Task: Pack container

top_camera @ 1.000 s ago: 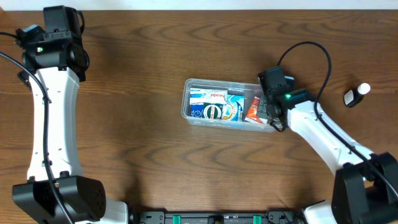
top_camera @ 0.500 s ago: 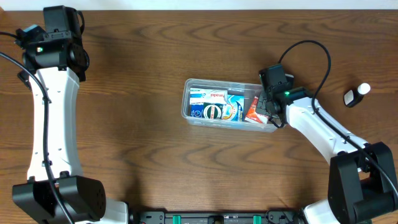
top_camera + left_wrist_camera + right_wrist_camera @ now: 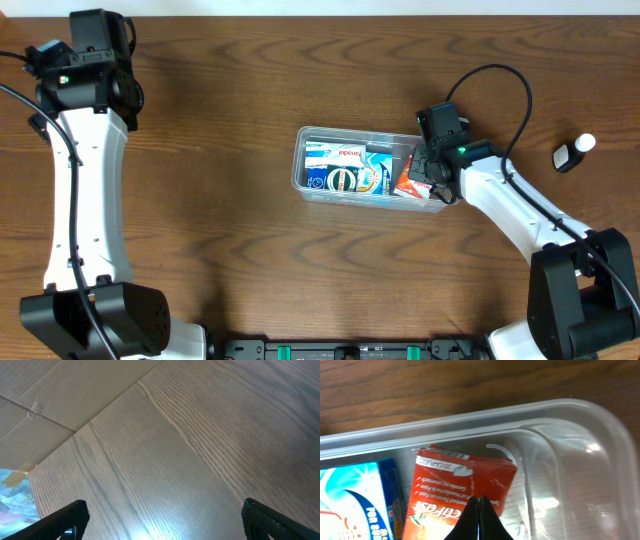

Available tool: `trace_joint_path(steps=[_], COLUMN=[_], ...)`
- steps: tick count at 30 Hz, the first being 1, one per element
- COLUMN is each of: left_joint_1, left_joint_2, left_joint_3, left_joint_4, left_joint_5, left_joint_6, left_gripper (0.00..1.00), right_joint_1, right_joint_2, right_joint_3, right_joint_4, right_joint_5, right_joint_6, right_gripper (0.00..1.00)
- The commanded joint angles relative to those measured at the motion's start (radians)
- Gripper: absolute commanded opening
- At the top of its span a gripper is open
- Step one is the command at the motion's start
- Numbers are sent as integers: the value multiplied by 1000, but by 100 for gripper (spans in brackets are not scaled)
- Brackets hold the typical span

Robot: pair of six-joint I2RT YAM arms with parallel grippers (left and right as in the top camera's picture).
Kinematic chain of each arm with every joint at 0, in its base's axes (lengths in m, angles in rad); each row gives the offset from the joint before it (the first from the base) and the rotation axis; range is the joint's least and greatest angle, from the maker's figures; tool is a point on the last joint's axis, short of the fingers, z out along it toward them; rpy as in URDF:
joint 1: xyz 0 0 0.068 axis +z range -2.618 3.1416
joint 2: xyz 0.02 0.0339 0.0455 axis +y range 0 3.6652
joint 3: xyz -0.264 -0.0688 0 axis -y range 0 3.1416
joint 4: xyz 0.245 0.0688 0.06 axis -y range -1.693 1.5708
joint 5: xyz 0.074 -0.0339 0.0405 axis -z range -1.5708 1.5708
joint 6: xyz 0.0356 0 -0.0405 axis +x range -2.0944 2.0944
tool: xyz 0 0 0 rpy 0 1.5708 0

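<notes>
Even brightness; glare patch on tabletop (image 3: pixel 145 532)

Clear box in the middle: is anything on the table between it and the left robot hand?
Nothing. The overhead view shows only bare brown table between the container and the open left gripper, off in the far corner.

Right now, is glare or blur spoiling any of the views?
Overhead: evenly lit and sharp. Left wrist: a bright glare patch on the table, grain otherwise clear. Right wrist: small highlights on the container wall; red box print slightly soft.
</notes>
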Motion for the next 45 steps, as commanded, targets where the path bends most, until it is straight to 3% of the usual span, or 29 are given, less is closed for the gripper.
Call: trace_joint_path(steps=[1, 13, 19, 29, 38, 45], left_joint_1=[3, 3, 3, 3, 3, 3], left_joint_2=[1, 1, 1, 1, 1, 1], left_joint_3=[-1, -1, -1, -1, -1, -1], left_joint_4=[0, 0, 0, 0, 0, 0], left_joint_5=[-11, -11, -11, -11, -11, -11], left_joint_6=[5, 5, 5, 5, 5, 5], left_gripper=[98, 98, 98, 98, 98, 98], right_joint_1=[-10, -10, -8, -9, -10, -11], right_joint_2=[10, 82, 86, 86, 73, 73], right_joint_3=[19, 19, 20, 21, 137, 256], right_joint_4=[6, 30, 119, 185, 56, -188], right_joint_5=[-51, -107, -290, -403, -385, -162], right_joint_6=[13, -7, -171, -241, -275, -179], right_gripper=[1, 1, 1, 1, 1, 1])
